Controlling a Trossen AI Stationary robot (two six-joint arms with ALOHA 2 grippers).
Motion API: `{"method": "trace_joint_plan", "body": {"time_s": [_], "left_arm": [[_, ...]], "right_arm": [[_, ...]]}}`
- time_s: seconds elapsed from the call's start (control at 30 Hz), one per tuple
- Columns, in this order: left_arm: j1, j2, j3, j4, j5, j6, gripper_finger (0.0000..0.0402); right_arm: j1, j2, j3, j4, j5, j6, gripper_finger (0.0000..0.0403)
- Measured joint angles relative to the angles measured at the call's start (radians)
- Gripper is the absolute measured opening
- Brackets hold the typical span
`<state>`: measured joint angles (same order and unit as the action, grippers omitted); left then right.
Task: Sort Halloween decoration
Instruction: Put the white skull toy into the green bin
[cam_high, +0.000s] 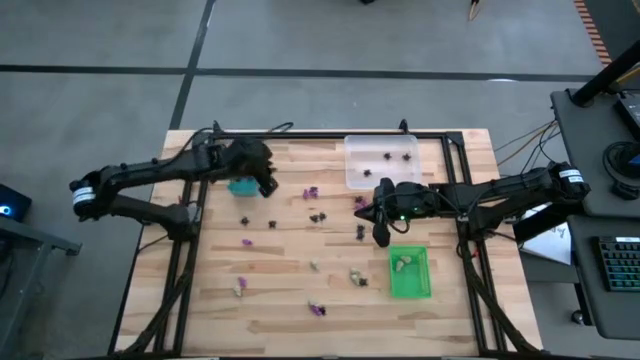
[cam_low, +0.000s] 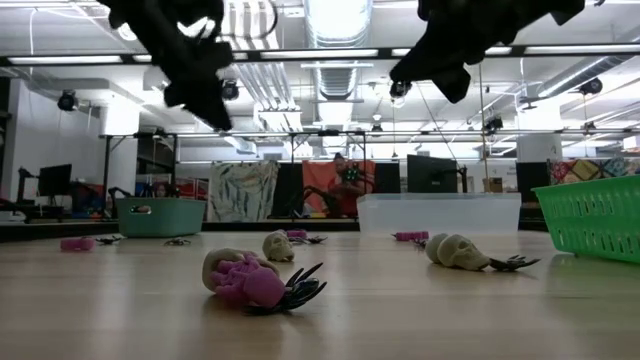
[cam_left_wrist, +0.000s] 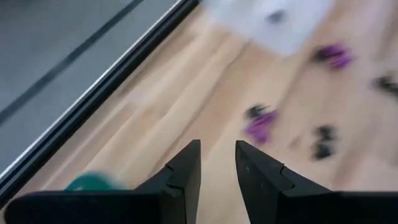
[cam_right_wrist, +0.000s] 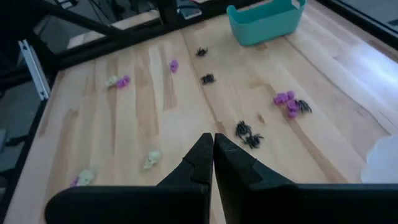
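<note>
Ceiling lights glare brightly in the low view, leaving both arms as dark silhouettes. The left wrist view is blurred throughout; table shadows are soft.

Grey floor with dark seams around the wooden table, desk with keyboard at one side, bright ceiling lights, monitors and draped cloths behind.

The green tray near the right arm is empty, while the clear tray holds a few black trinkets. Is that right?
Not quite. The green tray is not empty: the high view shows pale trinkets lying in it. The clear tray does hold a few black trinkets.
</note>
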<state>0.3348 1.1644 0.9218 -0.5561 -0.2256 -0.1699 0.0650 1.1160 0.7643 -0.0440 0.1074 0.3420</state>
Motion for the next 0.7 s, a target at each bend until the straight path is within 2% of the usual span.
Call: {"method": "trace_joint_plan", "body": {"time_s": [0.17, 0.37, 0.7], "left_arm": [[-0.140, 0.023, 0.000, 0.130, 0.000, 0.012, 0.0082], [-0.285, 0.084, 0.000, 0.234, 0.000, 0.108, 0.0082], [-0.426, 0.203, 0.000, 0.267, 0.000, 0.154, 0.0082]], "right_arm": [[0.000, 0.000, 0.000, 0.011, -0.001, 0.019, 0.0009], [0.000, 0.000, 0.000, -0.013, -0.002, 0.059, 0.0009], [0.000, 0.000, 0.000, -0.049, -0.014, 0.125, 0.0009]]}}
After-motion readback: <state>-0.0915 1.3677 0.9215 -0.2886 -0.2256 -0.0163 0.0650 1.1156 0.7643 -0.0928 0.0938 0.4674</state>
